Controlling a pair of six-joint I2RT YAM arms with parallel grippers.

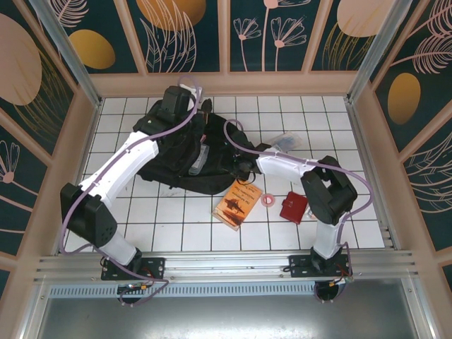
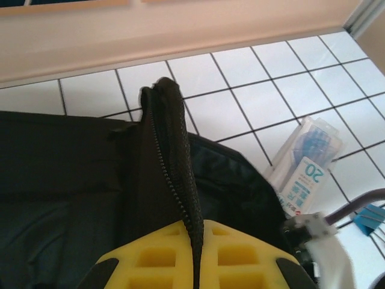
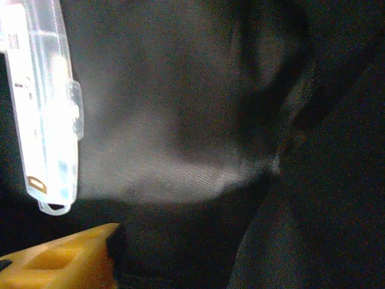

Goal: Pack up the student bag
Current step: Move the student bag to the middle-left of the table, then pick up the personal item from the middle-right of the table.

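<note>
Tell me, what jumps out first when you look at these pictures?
The big black student bag sprawls across the far middle of the white tiled table. The left gripper pinches its zipper edge between yellow fingers. Nearer the front lie an orange booklet and a red wallet.
</note>
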